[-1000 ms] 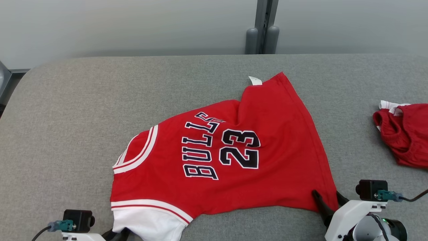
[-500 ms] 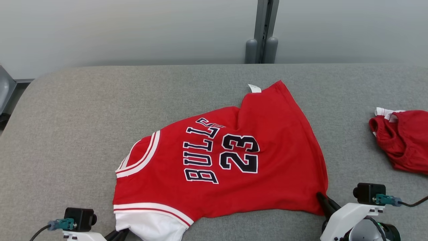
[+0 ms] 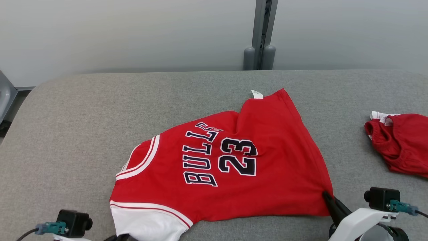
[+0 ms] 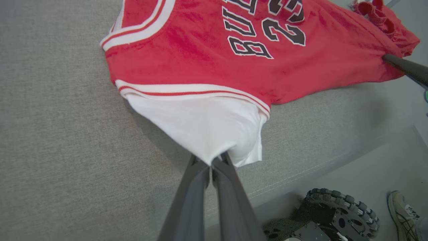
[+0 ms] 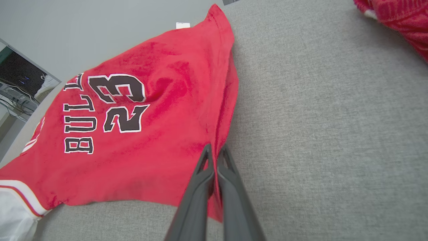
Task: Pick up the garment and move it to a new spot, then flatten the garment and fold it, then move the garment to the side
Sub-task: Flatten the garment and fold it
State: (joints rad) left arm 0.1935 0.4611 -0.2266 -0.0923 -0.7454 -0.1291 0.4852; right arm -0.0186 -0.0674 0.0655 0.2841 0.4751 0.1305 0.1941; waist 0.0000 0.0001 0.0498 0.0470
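The red jersey [image 3: 220, 167] lies face up and skewed across the middle of the grey tabletop [image 3: 83, 117], neck toward the left, with a crease running up its far half. Its near edge is held at both ends. The left claw [image 4: 211, 164] is pressed together on the tip of the white sleeve [image 4: 204, 127], and the right claw [image 5: 215, 152] is pinched shut on the red hem corner. Both bites look thin to me, so the cloth could slip out as weight comes on. The sleeve hold seems the weaker, gathered to a point as it is. If either claw has caught only one layer, the jersey may bag open rather than hang flat. If one arm rises ahead of the other, the crease could twist tighter. A swing to the right risks brushing the other red garment [image 3: 399, 147], which sits well apart at that edge. The grip points are close to the tabletop's near edge, so a dropped corner might slide off. By my count: one jersey, one white label [image 3: 256, 94] at its far edge, one other red garment, two claws, one tabletop, and below it one knobbly wheel [image 4: 344, 207] and one shoe [image 4: 403, 211].
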